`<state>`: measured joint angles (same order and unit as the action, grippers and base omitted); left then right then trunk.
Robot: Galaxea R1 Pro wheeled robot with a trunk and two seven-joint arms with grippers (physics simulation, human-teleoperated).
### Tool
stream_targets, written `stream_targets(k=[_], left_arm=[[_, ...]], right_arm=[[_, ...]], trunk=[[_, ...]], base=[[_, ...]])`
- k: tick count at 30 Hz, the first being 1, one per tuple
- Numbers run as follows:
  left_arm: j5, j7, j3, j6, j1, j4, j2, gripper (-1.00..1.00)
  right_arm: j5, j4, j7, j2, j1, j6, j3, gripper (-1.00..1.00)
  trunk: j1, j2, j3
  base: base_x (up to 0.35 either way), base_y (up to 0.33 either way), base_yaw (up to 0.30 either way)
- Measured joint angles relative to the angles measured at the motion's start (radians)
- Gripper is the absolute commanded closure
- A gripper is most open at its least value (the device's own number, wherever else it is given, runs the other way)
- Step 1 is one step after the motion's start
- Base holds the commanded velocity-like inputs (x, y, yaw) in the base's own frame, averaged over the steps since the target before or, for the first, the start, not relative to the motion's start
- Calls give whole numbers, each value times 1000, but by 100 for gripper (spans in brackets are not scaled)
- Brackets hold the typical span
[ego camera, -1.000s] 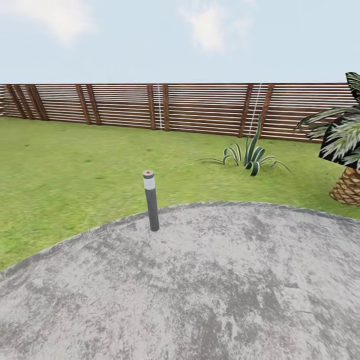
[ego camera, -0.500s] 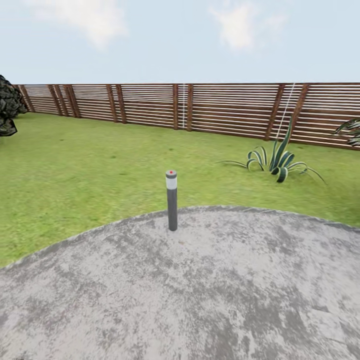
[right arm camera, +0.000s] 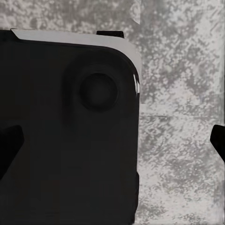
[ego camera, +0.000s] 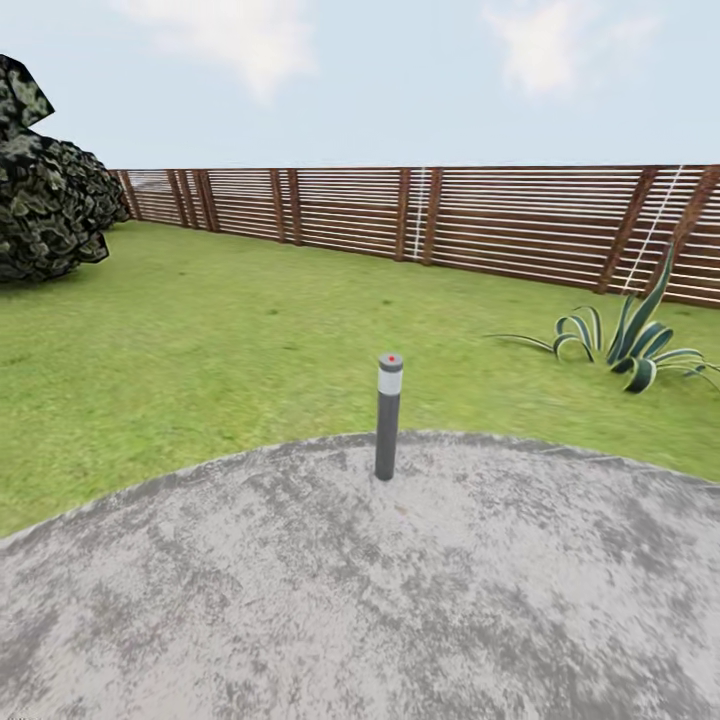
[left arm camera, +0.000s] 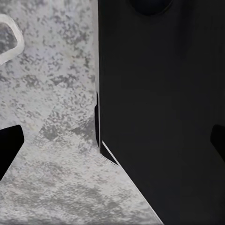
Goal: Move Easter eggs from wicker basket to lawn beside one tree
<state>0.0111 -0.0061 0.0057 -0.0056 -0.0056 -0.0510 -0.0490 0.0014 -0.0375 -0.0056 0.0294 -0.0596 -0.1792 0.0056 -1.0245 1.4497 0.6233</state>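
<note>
The robot is standing on the round grey stone patio (ego camera: 400, 600), which is spreading out under the head camera; both wrist cameras are looking down at the same mottled stone past the black body of the robot (left arm camera: 159, 112), so the arms are probably hanging tucked at its sides for travel. Dark finger tips (left arm camera: 9, 145) are showing at the opposite edges of the left wrist view, and likewise the tips (right arm camera: 9, 145) in the right wrist view, so both grippers are spread wide and holding nothing.

At the patio's rim a short grey light post (ego camera: 387, 417) is standing upright, just where stone is meeting the lawn (ego camera: 200, 350). Farther out on the grass a spiky striped plant (ego camera: 630, 345) is growing near the slatted wooden fence (ego camera: 450, 225). At the far left a dark mottled green crown of leaves (ego camera: 45, 195) is showing; I cannot tell whether it belongs to the tree.

The basket and eggs are somewhere outside these pictures, so the robot is likely searching for them.
</note>
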Motion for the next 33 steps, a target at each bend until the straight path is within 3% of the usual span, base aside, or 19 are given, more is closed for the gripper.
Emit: stream_targets(k=[21,33], left_arm=[[0,0,0,0,0,0,0,-100],[0,0,1,0,0,0,0,-100]], right_arm=[[-1,2,0,2,0,-6,0,-100],[0,1,0,5,0,-6,0,-100]], trunk=[[0,0,0],[0,0,-5]], base=[[328,0,291],[328,0,113]])
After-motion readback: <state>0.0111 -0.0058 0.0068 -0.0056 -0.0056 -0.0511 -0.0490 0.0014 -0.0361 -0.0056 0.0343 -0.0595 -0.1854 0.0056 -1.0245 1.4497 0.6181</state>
